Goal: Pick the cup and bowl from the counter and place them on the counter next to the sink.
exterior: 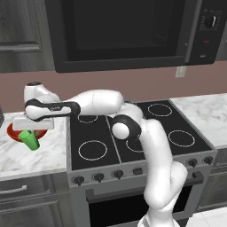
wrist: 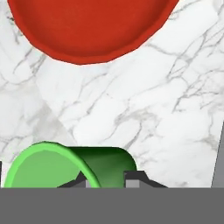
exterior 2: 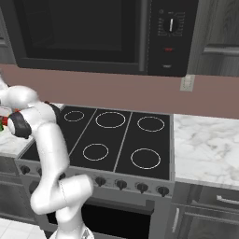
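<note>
Left of the black stovetop [exterior: 133,133], over the marble counter [exterior: 26,155], the claw [exterior: 32,133] pinches the green cup [exterior: 31,139] by its wall, with the cup hanging tilted just in front of the red bowl [exterior: 13,133]. From the hand view the cup [wrist: 65,168] sits between the finger tips [wrist: 131,177], rim turned sideways, the bowl [wrist: 87,26] resting beyond. This looks like the carrying step for the cup. Next, it likely needs a steady lift and travel toward the sink, then a return for the bowl.

Arm stretched left — gripper [exterior: 32,133] jaws clamped narrow.
</note>
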